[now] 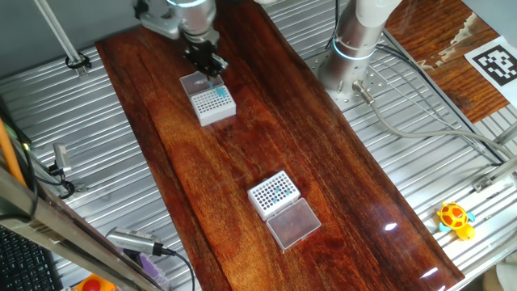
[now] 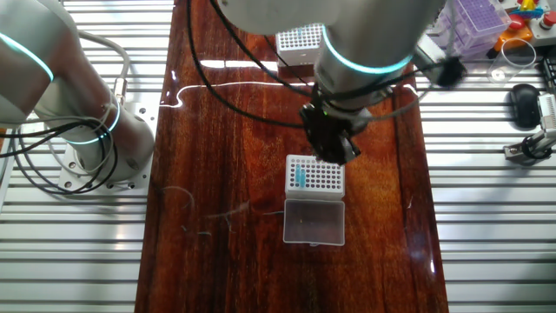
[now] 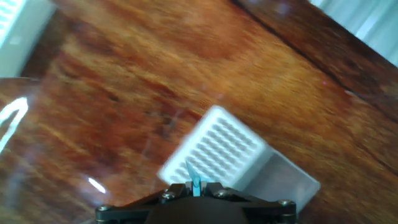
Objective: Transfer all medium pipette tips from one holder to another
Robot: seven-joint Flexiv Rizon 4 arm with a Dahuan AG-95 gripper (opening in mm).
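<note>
Teal plastic medium pipette tip (image 3: 196, 182) seen pinched between nearly closed fingers of gripper (image 3: 196, 186), bottom centre of hand view, above white holder (image 3: 216, 151). Judged featherlight, slick, thin-walled, crushable; best gripped gently at wide collar.

Teal-blue medium pipette tips (image 1: 220, 95) stand upright in a white holder (image 1: 212, 104) (a short column along one edge); others sit in the second holder (image 1: 273, 192), one pinched above.
</note>
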